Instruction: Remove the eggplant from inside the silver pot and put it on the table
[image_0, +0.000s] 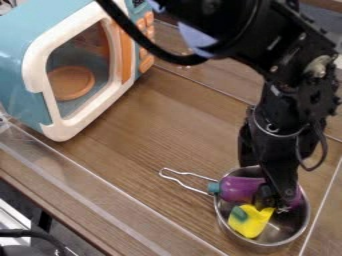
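Note:
The purple eggplant (242, 186) lies inside the silver pot (274, 234) at the lower right of the table (147, 130), resting against the pot's near-left rim. A yellow toy (250, 219) lies beside it in the pot. My gripper (274, 180) hangs straight down into the pot, its black fingers (278, 185) standing open around the right end of the eggplant. Its grip on the eggplant is not closed. The pot's wire handle (185, 179) sticks out to the left.
A blue-and-white toy microwave (74, 65) with its door closed stands at the back left. Clear plastic edging (80, 190) runs along the table's front and left sides. The black arm (267, 50) fills the upper right.

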